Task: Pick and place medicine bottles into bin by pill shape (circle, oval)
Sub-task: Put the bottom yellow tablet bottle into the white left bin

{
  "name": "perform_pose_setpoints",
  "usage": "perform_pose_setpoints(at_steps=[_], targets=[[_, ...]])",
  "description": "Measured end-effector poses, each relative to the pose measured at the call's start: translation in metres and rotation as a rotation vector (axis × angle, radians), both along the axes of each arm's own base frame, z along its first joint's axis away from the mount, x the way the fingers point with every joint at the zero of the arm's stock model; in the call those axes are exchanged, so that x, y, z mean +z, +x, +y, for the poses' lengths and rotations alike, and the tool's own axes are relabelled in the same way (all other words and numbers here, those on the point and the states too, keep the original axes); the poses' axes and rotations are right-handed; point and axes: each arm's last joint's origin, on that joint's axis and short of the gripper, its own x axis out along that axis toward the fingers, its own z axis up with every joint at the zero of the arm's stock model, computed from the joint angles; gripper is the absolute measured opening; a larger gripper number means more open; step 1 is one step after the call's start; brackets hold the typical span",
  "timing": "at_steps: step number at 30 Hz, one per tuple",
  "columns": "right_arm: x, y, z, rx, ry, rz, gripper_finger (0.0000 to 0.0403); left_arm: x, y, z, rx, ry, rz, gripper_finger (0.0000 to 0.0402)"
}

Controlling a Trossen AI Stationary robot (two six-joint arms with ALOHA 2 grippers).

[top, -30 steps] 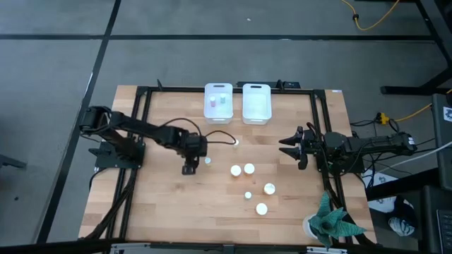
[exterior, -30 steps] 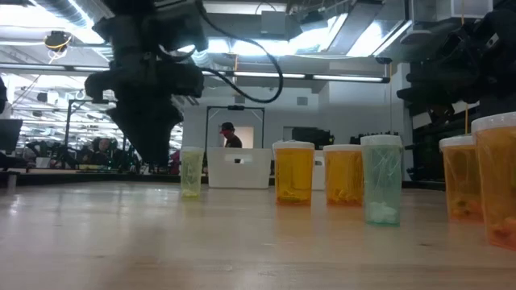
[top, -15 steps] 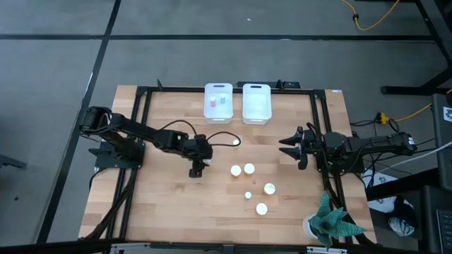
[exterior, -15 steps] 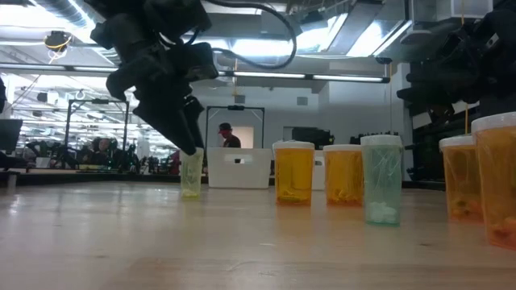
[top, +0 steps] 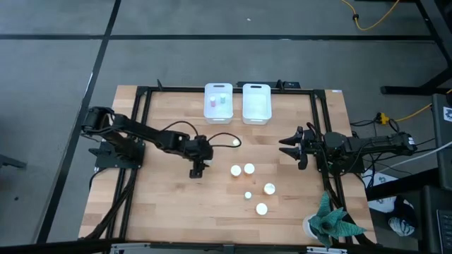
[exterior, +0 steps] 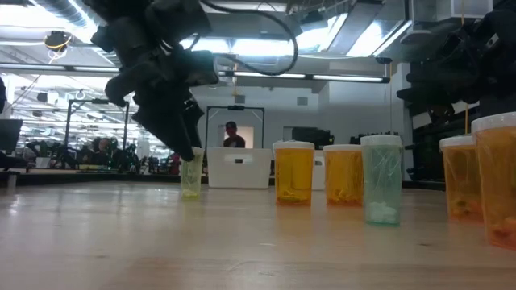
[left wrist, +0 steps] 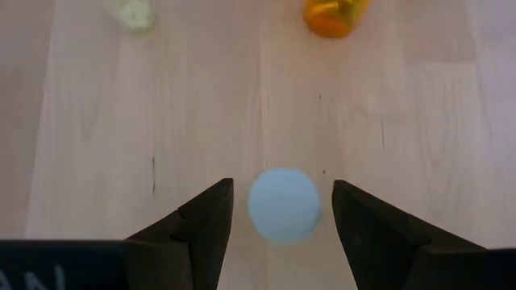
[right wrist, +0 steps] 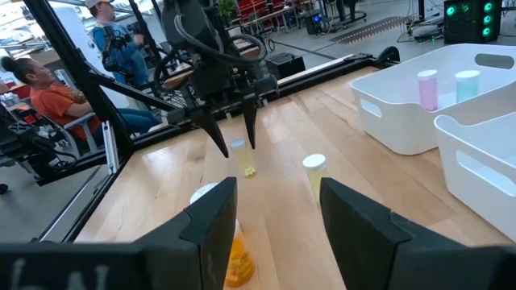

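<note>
A small pale green bottle with a white cap (left wrist: 284,205) stands upright on the table left of centre; it also shows in the low view (exterior: 191,177). My left gripper (top: 202,163) is open, pointing down over it. Its fingers (left wrist: 211,211) stand on either side of the cap with gaps showing. The right wrist view (right wrist: 239,151) shows the same. Several white-capped bottles stand to the right: two side by side (top: 242,169), three nearer the front (top: 261,208), and one small one (top: 236,142). My right gripper (top: 286,147) waits open at the table's right.
Two white bins stand at the far edge: the left one (top: 218,113) holds a pink and a green bottle, the right one (top: 256,113) shows nothing inside. A black frame (top: 141,127) borders the table. A green plant (top: 332,222) sits at the near right corner. People show beyond the table.
My left gripper has gone toward the table's right edge, from beside the small green bottle to above it. It has tipped, and its open fingers now stand around the cap. The bottle has stayed where it was.
</note>
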Motion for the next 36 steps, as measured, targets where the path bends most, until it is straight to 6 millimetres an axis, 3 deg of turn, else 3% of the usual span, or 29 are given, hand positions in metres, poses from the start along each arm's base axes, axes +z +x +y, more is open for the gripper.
perform_pose_setpoints(at_steps=[3,15,25,31,36], targets=[[0.0,0.0,0.0,0.0,0.0,0.0,0.0181,-0.008,0.001,0.0,0.0,0.002,0.028,0.0203],[-0.001,0.0,0.0,0.001,-0.001,0.006,0.0181,-0.004,0.006,0.0,-0.028,0.018,-0.009,0.0196],[-0.001,0.0,0.0,0.0,-0.002,0.011,0.0181,-0.002,0.007,0.001,-0.017,0.013,0.0,0.0101],[-0.002,0.0,0.0,0.0,-0.004,0.017,0.0181,0.035,0.028,0.018,0.035,0.028,-0.051,0.008],[-0.002,0.0,0.0,0.0,-0.005,0.017,0.0181,0.086,0.045,0.061,0.156,0.165,-0.148,0.0079]])
